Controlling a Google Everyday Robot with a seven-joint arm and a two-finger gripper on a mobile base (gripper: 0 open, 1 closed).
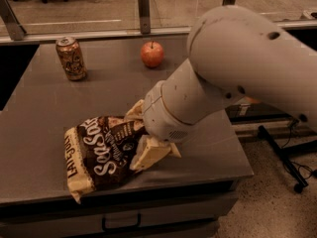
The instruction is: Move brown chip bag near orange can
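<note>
The brown chip bag [101, 150] lies flat on the grey table [44, 113] near its front edge, white script lettering up. The orange can [71, 58] stands upright at the table's back left, well apart from the bag. My gripper [141, 133] is down at the bag's right end. Its cream fingers [148, 155] are spread, one at the far side and one at the near side of that end, so the gripper is open around it. My large arm hides the table's right part.
A red apple [152, 53] sits at the back middle of the table, right of the can. A rail with posts [143, 4] runs behind the table. A stand's legs [290, 152] are on the floor to the right.
</note>
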